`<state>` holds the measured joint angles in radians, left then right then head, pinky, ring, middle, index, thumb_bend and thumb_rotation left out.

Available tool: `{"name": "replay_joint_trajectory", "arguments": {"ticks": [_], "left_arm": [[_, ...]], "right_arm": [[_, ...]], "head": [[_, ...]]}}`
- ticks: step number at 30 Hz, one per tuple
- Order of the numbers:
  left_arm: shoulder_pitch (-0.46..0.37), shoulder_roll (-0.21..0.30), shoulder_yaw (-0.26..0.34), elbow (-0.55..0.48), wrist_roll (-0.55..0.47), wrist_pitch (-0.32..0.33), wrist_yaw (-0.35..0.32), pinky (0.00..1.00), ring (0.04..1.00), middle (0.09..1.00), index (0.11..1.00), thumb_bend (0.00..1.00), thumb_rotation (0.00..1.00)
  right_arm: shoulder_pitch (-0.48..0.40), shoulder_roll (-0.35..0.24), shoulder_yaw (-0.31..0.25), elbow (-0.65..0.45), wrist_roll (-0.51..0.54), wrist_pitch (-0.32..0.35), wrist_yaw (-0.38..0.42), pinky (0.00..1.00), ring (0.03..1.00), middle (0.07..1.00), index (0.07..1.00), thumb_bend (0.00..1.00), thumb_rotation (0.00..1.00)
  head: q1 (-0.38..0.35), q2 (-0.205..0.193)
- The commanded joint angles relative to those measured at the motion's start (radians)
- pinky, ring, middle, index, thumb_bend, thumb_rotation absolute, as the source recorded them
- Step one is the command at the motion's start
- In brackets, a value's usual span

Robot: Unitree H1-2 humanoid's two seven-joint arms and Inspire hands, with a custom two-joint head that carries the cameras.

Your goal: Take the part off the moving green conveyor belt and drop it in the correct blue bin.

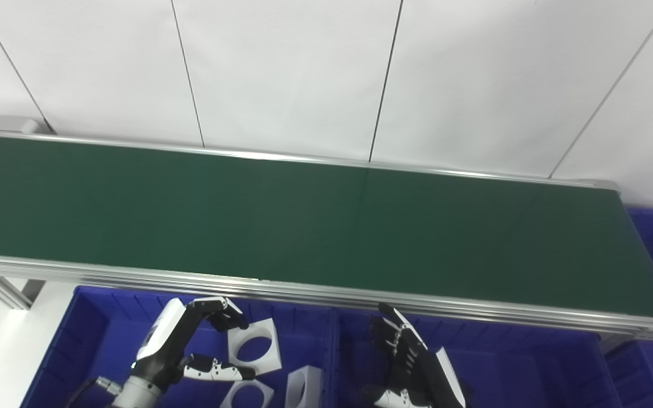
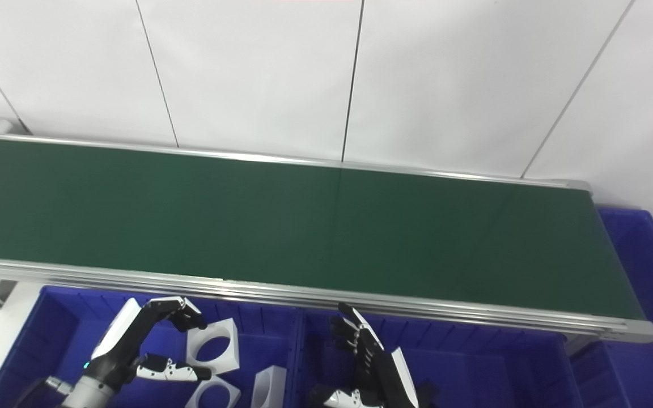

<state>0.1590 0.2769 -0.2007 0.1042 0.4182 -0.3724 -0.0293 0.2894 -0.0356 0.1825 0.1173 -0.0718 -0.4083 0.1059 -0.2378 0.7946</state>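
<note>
the green conveyor belt (image 1: 304, 221) runs bare from end to end, with no part riding on it anywhere in sight. three white square parts with round holes already lie in the left blue bin (image 1: 66, 340): one (image 1: 253, 345) just off the fingertips of the left hand (image 1: 190, 345), and two more (image 1: 245, 395) (image 1: 304, 386) nearer the bottom edge. that left hand hangs over the bin with fingers and thumb spread and nothing between them, so the drop looks done (or so i judge). the right hand (image 1: 411, 362) waits over the right blue bin (image 1: 530, 362), fingers loosely apart and empty. what remains, i'd say, is waiting for another part.
</note>
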Motion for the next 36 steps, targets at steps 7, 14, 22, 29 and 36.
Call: {"name": "replay_joint_trajectory", "arguments": {"ticks": [7,14,22,29,36], "left_arm": [[-0.029,0.047,-0.025,-0.056,0.029,0.052,-0.084,0.47,0.425,0.489,0.529,0.5,0.0],[-0.037,0.076,-0.065,-0.144,0.156,0.238,-0.195,0.62,0.613,0.489,0.513,0.52,0.0],[-0.049,0.1,-0.098,-0.208,0.208,0.358,-0.292,0.85,0.864,0.851,0.793,0.76,0.21],[-0.047,0.111,-0.106,-0.233,0.154,0.357,-0.33,0.84,0.894,0.908,0.887,0.87,0.38],[0.005,0.031,-0.052,-0.192,-0.202,0.193,-0.313,0.77,0.86,0.883,0.853,0.89,0.32]], "right_arm": [[0.003,0.007,0.006,-0.076,0.014,0.016,0.006,0.78,0.837,0.84,0.916,0.99,0.48],[0.007,0.008,0.006,-0.092,0.018,0.033,0.008,0.77,0.837,0.837,0.906,0.98,0.46],[0.016,0.008,0.008,-0.113,0.008,0.05,0.006,0.78,0.84,0.842,0.915,1.0,0.48],[0.017,0.005,0.011,-0.11,0.012,0.048,0.011,0.78,0.849,0.849,0.92,0.99,0.47],[0.027,0.003,0.014,-0.099,-0.001,0.02,0.006,0.77,0.835,0.843,0.91,0.97,0.46]], "head": [[-0.004,0.025],[0.006,0.026],[0.016,0.025],[0.017,0.018],[0.033,-0.021]]}}
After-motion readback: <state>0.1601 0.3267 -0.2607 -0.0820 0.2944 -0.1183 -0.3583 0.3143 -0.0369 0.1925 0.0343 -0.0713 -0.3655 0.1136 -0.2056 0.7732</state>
